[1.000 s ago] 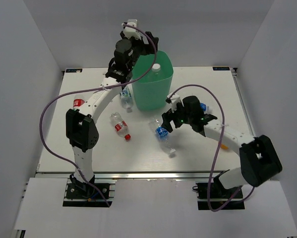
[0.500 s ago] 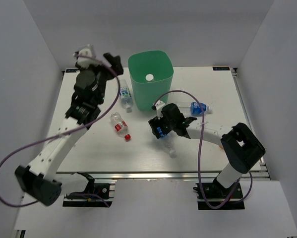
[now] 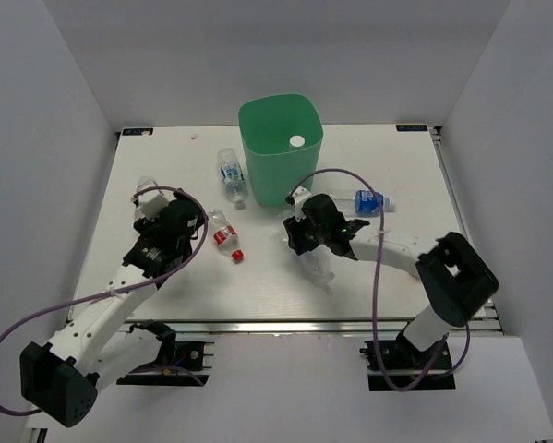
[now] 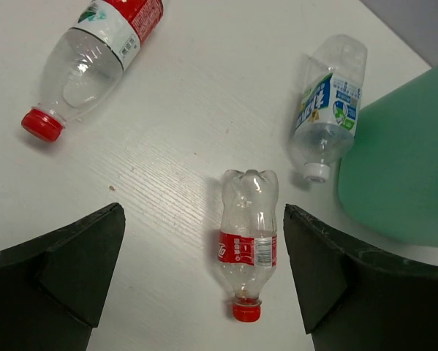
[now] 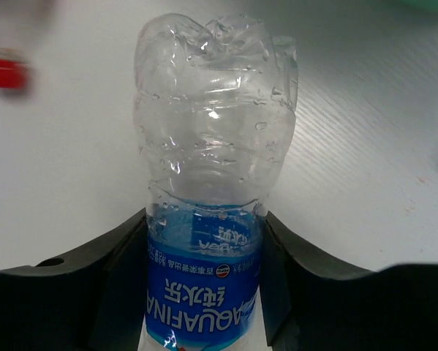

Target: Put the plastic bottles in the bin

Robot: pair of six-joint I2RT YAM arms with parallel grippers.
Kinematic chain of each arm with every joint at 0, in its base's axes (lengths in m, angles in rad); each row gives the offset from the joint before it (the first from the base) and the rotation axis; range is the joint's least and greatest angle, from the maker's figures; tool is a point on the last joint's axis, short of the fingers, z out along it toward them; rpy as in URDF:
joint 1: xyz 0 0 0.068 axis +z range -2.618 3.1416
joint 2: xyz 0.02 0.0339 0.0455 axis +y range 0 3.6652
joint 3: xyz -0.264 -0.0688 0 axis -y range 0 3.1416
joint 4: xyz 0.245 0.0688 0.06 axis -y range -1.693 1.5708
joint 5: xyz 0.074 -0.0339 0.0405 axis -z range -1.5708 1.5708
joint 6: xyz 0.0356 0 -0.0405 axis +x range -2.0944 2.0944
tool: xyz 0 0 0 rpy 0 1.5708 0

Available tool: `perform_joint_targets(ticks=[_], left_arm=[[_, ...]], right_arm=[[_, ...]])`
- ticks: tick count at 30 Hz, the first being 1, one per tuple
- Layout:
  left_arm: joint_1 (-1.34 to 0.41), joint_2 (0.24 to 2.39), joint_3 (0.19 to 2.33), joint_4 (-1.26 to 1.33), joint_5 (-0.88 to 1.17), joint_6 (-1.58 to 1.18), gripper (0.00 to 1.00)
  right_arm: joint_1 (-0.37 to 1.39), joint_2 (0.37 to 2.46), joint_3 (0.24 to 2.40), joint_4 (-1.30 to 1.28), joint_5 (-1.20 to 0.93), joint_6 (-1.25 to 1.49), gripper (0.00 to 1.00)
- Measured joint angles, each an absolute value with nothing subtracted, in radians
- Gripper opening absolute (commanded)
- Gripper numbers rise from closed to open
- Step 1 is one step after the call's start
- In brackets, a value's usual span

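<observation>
White table [image 3: 424, 175] filling the overhead view. At its upper middle, upright, the tall mint-green plastic bin [image 3: 278, 180], with a white cap [image 3: 297, 141] showing inside. Right gripper [image 5: 204, 274] low at centre frame, just below the bin, clenched on the label of a clear ribbed bottle with a blue label [image 5: 213, 146], dark fingers [image 5: 120, 263] pressed against both its sides. Left gripper [image 4: 204, 216] left of centre, spread wide, grasping nothing and touching nothing. Framed between its fingers, lying on the table, a clear bottle with red label and red cap [image 4: 246, 245]. Just beside the bin's left wall, a clear white-capped bottle with a blue-green label [image 4: 327, 102]. At upper left of the left wrist view, a second red-capped bottle [image 4: 94, 55]. Right of the bin, another blue-labelled bottle [image 3: 370, 200], lying flat.
</observation>
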State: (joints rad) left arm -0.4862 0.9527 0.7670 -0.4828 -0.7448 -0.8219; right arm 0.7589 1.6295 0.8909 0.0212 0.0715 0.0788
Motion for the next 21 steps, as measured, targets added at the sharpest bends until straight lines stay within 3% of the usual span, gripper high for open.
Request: perform_joint_targets(ticks=[6,8,10,14,18,21], left_arm=[[-0.486,0.928,0.767,-0.466,-0.777,-0.843,0.98],[-0.486,0.938,0.767,-0.459,-0.776,-0.843,0.98],[-0.486,0.954,0.766,-0.456,-0.775,-0.844,0.98],[-0.486,0.979,0.755,-0.438,-0.757,-0.850,0.98],[-0.486,0.987,0.726,-0.418,-0.725,-0.860,0.98],[-0.486,0.991,0.702,-0.406,-0.696,-0.867,0.98]], right_arm=[[0.760,1.342,0.913,0.011,-0.178,0.038,0.31],[0.761,1.274,0.973,0.034,-0.214,0.004,0.35],[0.759,1.255,1.063,0.063,-0.227,-0.036,0.33],[0.709,1.364,1.372,0.124,-0.252,-0.101,0.30],[0.623,1.579,1.698,0.246,-0.288,-0.115,0.36],[0.566,1.702,1.754,0.429,-0.323,-0.088,0.41]])
